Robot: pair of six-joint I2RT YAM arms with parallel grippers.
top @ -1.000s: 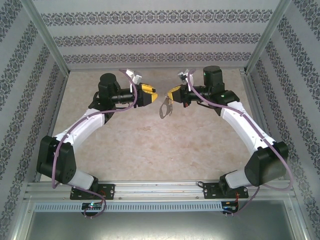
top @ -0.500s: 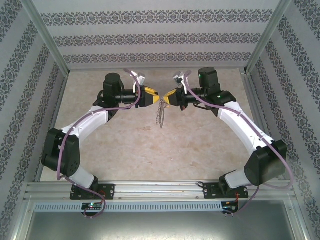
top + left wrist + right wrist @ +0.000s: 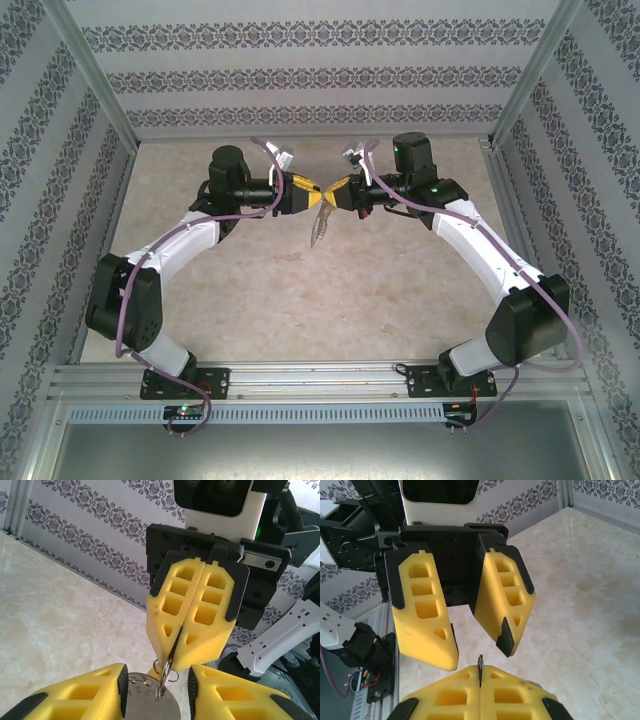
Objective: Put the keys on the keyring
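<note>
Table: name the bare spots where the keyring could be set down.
Free: the wide table patch between left arm and right arm. Crowded: mid-back, where left tool and right tool meet at the hanging keyring.

The keyring (image 3: 319, 224) hangs in the air above the table, clear of its surface, a thin dark grey loop dangling lengthwise. Its upper end is pinched between the closed fingers of the right end effector (image 3: 176, 652). Seen edge-on up close, tiny pale metal rings (image 3: 172, 676) cluster on it.
</note>
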